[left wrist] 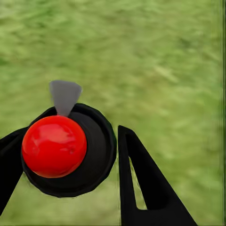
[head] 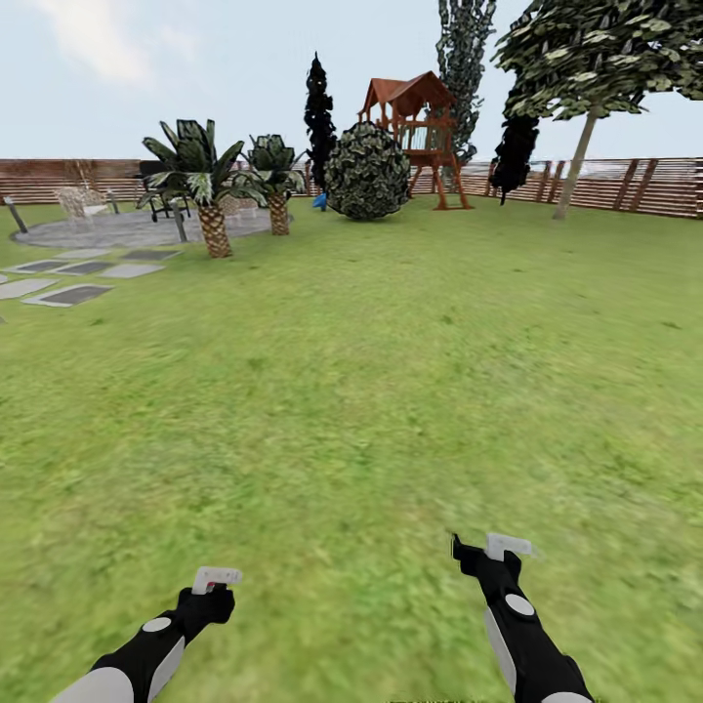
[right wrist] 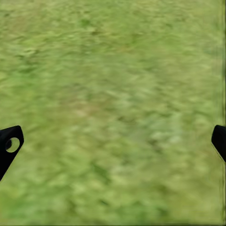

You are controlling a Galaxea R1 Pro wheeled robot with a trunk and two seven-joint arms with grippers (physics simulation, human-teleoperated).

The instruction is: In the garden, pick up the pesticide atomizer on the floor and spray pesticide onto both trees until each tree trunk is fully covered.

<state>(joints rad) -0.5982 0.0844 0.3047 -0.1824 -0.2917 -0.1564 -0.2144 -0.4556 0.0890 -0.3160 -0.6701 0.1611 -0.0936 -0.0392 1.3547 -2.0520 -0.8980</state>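
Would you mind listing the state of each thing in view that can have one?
Atomizer: held in the left end effector, red top facing the wrist camera, off the grass.
Left end effector: shut on the atomizer.
Right end effector: open, empty, over grass.
Leafy tree: standing by the fence, trunk leaning; no spray visible on it.

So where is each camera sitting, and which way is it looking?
Head view: on the robot's head, looking forward and down across the blurry green grass lawn to the brown slatted wooden fence; left hand and right hand show.
Left wrist view: on the left arm, looking down along black fingers gripping the dark round bottle with the red top.
Right wrist view: on the right arm, looking down; fingertips wide apart.
Shared: both wrist views face that grass.
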